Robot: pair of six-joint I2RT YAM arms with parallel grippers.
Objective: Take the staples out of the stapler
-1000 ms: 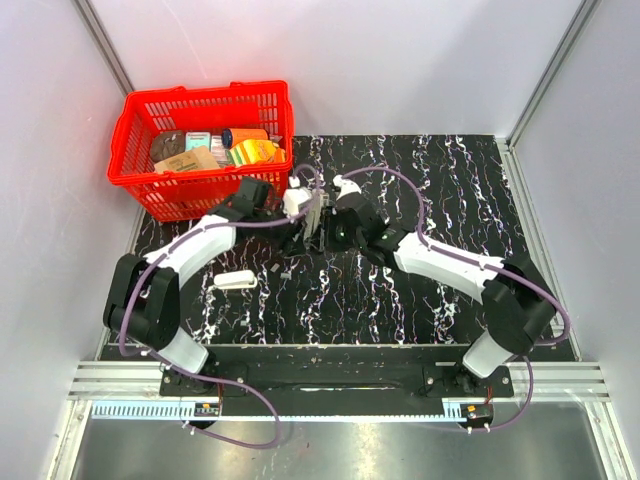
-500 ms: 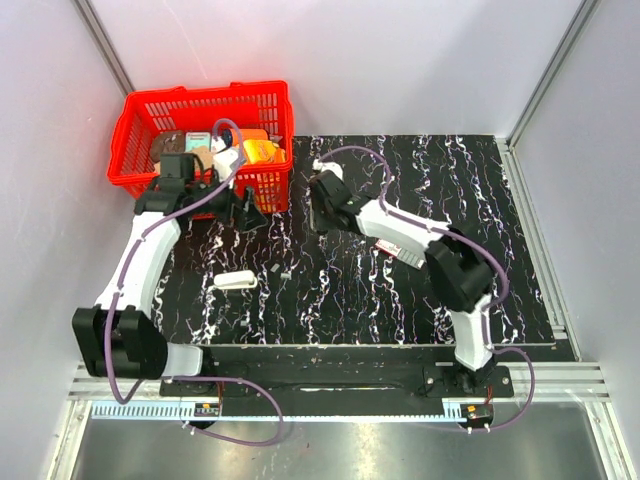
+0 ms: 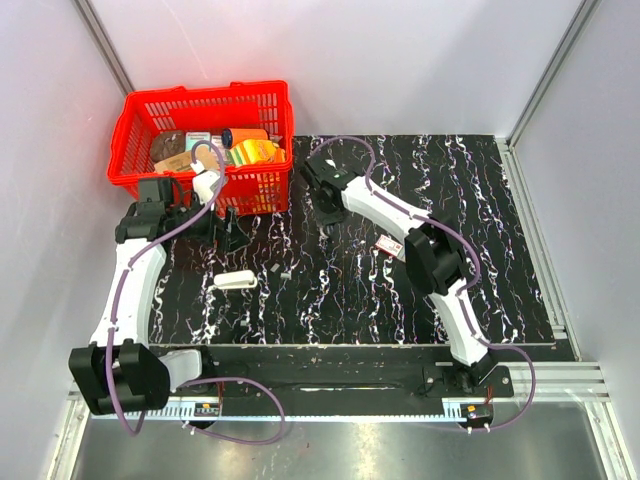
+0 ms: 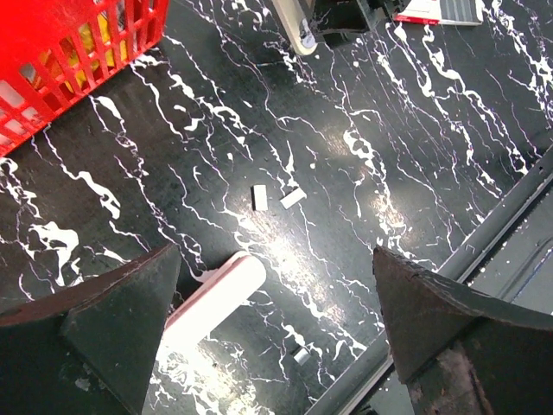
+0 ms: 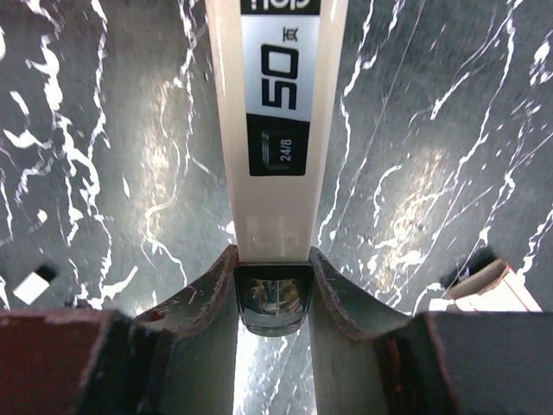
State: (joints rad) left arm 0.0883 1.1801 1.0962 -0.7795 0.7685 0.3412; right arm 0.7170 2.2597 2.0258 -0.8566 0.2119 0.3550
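Note:
My right gripper [image 5: 272,259] is shut on the stapler [image 5: 276,130]. The stapler's pale top face reads "50" and "24/8", and its black end sits between the fingers. In the top view the right gripper [image 3: 325,212] holds it low over the mat, right of the basket. The stapler's pale end [image 4: 301,26] also shows at the top of the left wrist view. My left gripper [image 4: 276,320] is open and empty above the mat. In the top view it [image 3: 228,228] hangs just in front of the basket. Small silvery staple pieces [image 4: 259,197] lie on the mat.
A white oblong piece [image 3: 237,280] lies on the mat below my left gripper and shows in the left wrist view [image 4: 212,298]. A red basket [image 3: 140,180] of goods stands at the far left. A small red-and-white box [image 3: 388,245] lies under the right arm. The mat's near edge [image 4: 510,225] is close.
Both grippers were together at the mat's middle. The left gripper has pulled back left toward the basket, now open. The right gripper has stayed near the same place with the stapler.

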